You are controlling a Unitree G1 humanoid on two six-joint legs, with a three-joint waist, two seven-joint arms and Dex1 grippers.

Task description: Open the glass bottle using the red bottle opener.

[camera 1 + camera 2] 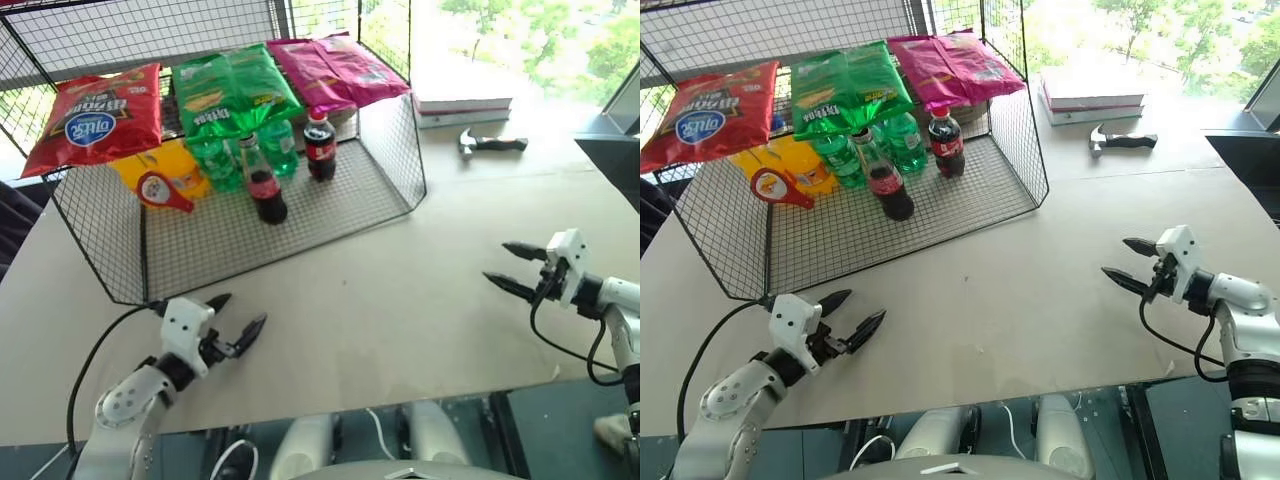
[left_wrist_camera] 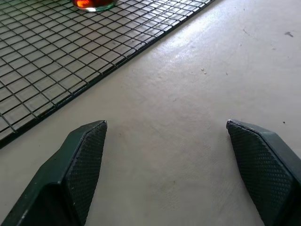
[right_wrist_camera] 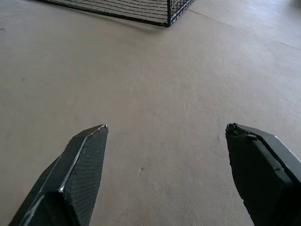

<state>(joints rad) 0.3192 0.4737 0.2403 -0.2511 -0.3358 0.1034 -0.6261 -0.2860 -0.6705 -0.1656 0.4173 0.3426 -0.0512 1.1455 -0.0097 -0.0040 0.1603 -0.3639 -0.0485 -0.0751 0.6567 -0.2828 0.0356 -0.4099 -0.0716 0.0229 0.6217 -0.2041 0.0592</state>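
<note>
The glass bottle (image 1: pixel 262 180) with dark liquid and a red label stands upright on the wire rack's floor, near its middle. The red bottle opener (image 1: pixel 163 190) hangs on the rack's left side, in front of a yellow pack. My left gripper (image 1: pixel 238 320) hovers open over the table just in front of the rack's near-left corner, nothing between its fingers. Far to the right, my right gripper (image 1: pixel 505 266) is open and empty above bare table, pointing left. In the left wrist view the base of the glass bottle (image 2: pixel 93 4) shows beyond the open fingers.
The wire rack (image 1: pixel 400 150) also holds a plastic cola bottle (image 1: pixel 320 146), green soda bottles (image 1: pixel 218 158) and snack bags (image 1: pixel 95 115) hung along the back. A hammer (image 1: pixel 492 143) and a stack of books (image 1: pixel 462 106) lie on the table (image 1: pixel 400 310) to the rack's right.
</note>
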